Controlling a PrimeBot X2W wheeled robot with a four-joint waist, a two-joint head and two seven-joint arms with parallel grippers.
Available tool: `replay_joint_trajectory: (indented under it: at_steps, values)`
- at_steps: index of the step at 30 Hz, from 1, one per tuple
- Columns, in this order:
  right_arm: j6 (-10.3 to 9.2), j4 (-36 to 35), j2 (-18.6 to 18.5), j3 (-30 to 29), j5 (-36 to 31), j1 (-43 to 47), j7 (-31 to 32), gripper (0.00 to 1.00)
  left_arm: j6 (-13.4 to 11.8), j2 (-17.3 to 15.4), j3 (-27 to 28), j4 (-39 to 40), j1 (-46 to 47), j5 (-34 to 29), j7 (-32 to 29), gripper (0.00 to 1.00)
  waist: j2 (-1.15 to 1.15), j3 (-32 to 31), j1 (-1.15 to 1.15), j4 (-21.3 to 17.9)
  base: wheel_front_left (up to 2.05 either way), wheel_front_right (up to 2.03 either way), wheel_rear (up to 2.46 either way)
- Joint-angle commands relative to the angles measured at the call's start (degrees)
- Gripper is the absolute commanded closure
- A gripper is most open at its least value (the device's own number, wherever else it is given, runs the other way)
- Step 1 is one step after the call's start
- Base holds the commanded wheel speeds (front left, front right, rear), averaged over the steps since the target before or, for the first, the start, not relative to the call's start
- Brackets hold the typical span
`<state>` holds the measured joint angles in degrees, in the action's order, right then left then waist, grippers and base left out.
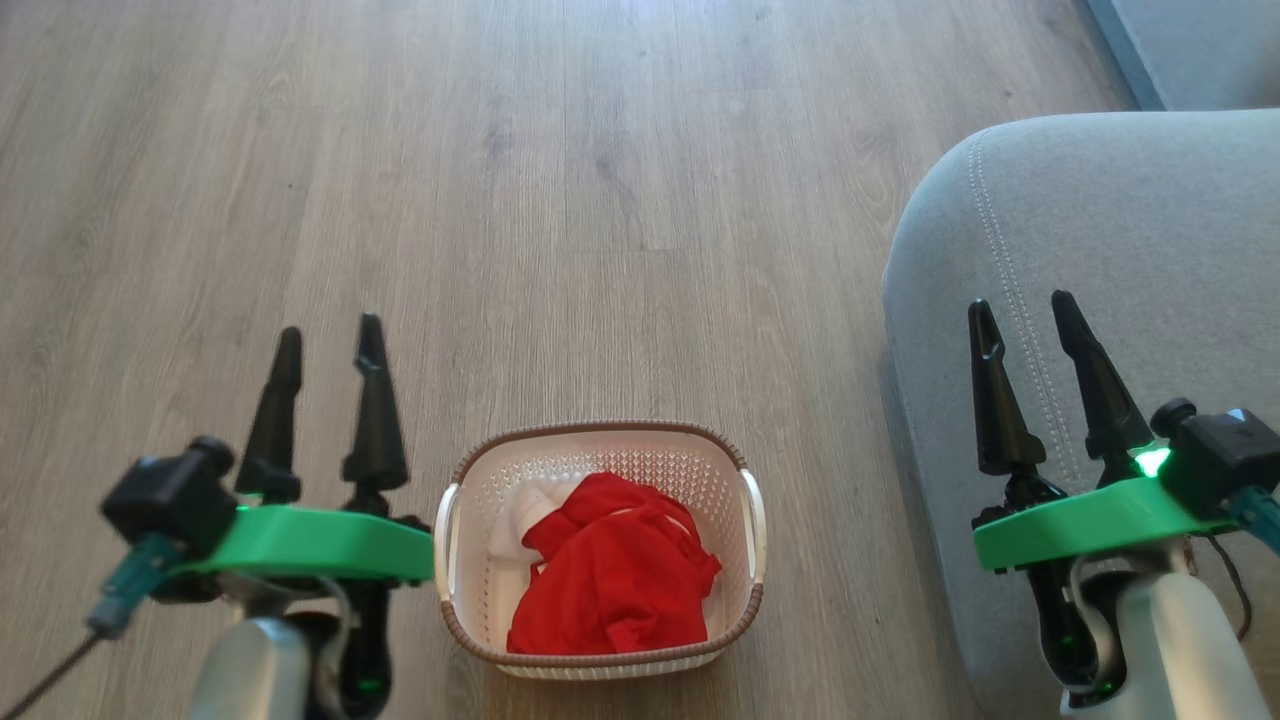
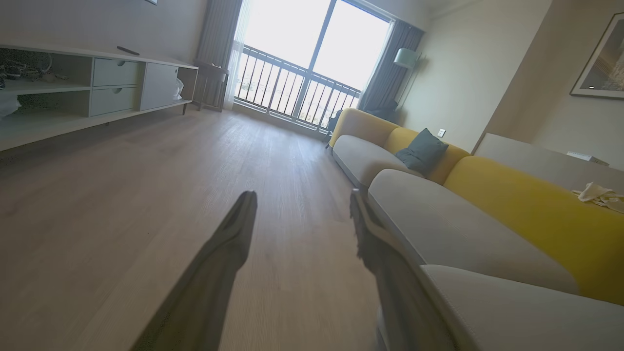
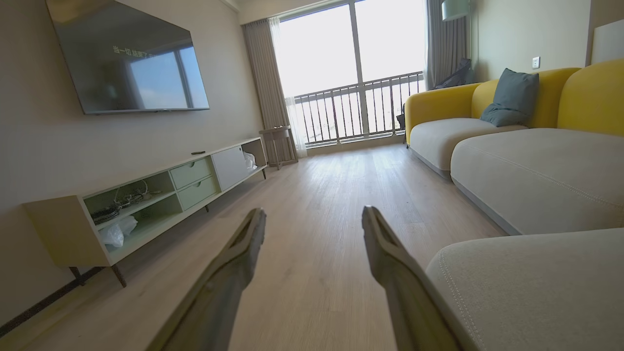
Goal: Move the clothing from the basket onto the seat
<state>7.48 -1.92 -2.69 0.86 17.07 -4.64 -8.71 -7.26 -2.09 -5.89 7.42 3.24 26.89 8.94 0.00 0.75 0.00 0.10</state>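
While both arms are hovering in the head view, the basket (image 1: 600, 432) is sitting on the floor (image 1: 500, 200) at 6 o'clock, with the clothing (image 1: 610, 570) lying inside, red on top. Left gripper (image 1: 330, 330) at 8 o'clock and right gripper (image 1: 1021, 303) at 4 o'clock over the seat (image 1: 1130, 250) edge are both standing spread apart, holding nothing. Left wrist view: fingers (image 2: 229, 253) are gaping over floor, seat at 4 o'clock. Right wrist view: fingers (image 3: 234, 263) are gaping too, seat at 4 o'clock.
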Motion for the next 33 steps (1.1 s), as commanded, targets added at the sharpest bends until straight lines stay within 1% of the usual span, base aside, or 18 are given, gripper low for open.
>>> replay_joint_trajectory:
  at_steps: [1, 5, 8, 15, 18, 23, 24, 25, 26, 29, 31, 33]
  values:
    - [0.01, -2.7, -0.2, 1.4, -2.1, -3.2, -0.9, 0.0, -1.0, -0.6, 0.3, 2.9, 2.0, -2.4, 0.7, 0.0, 0.0, 0.0, 0.0, 0.0, 0.0, 0.0, 0.0]
    - [0.01, -2.7, -0.2, 1.8, -4.3, -2.8, -1.5, 0.0, -2.0, -0.8, -2.9, 3.2, 2.1, -7.0, 1.4, 0.0, 0.0, -0.1, 0.0, 0.0, 0.0, 0.0, 0.0]
    - [0.01, -2.1, -0.2, 2.8, -5.6, -2.4, -2.1, 0.0, -3.4, -1.0, -4.3, 2.8, 1.8, -9.2, 1.9, 0.0, 0.0, -0.1, 0.0, 0.1, 0.0, 0.0, 0.0]
    - [0.01, -0.2, -0.2, 3.2, -9.8, -1.5, -3.3, 0.0, -4.4, -1.7, -6.9, -0.2, 1.2, -13.5, 3.1, 0.0, 0.0, -0.3, 0.0, 0.0, 0.0, 0.0, 0.0]
    - [0.01, 0.5, -0.2, 3.2, -11.6, -1.3, -3.8, 0.0, -4.0, -1.6, -7.5, -2.6, 0.7, -14.8, 3.6, 0.0, 0.0, -0.3, 0.0, -0.1, 0.0, 0.0, 0.0]
    - [0.01, 4.0, -0.2, 3.4, -13.6, -0.2, -4.6, 0.0, -2.6, -1.4, -8.0, -6.7, 0.0, -17.4, 4.4, 0.0, 0.0, -0.3, 0.0, -0.4, 0.0, 0.0, 0.0]
    - [0.01, 5.0, -0.2, 3.4, -13.9, -0.1, -4.8, 0.0, -2.2, -1.3, -8.1, -7.4, -0.1, -17.8, 4.6, 0.0, 0.0, -0.2, 0.0, -0.4, 0.0, 0.0, 0.0]
    - [0.01, 8.1, -0.2, 3.6, -15.2, 0.4, -5.1, 0.0, -1.4, -1.2, -8.2, -8.9, -0.5, -18.8, 4.9, 0.0, 0.0, -0.2, 0.0, -0.5, 0.0, 0.0, 0.0]
    - [0.01, 9.8, -0.2, 4.1, -16.2, 0.6, -5.3, 0.0, -1.2, -1.1, -8.2, -9.8, -0.7, -19.4, 5.1, 0.0, 0.0, -0.2, 0.0, -0.5, 0.0, 0.0, 0.0]
    - [0.01, 12.5, -0.2, 4.8, -19.2, 0.0, -5.8, 0.0, -0.7, -1.0, -8.5, -12.1, -1.1, -21.6, 5.6, 0.0, 0.0, -0.2, 0.0, -0.6, 0.0, 0.0, 0.0]
    - [0.01, 13.0, -0.2, 4.6, -20.0, -0.3, -6.1, 0.0, -0.6, -0.9, -8.9, -12.8, -1.2, -23.2, 5.9, 0.0, 0.0, -0.2, 0.0, -0.6, 0.0, 0.0, 0.0]
    - [0.01, 13.5, -0.2, 4.3, -20.1, -0.4, -6.3, 0.0, -0.6, -0.9, -8.8, -13.3, -1.4, -23.3, 6.1, 0.0, 0.0, -0.2, 0.0, -0.6, 0.0, 0.0, 0.0]
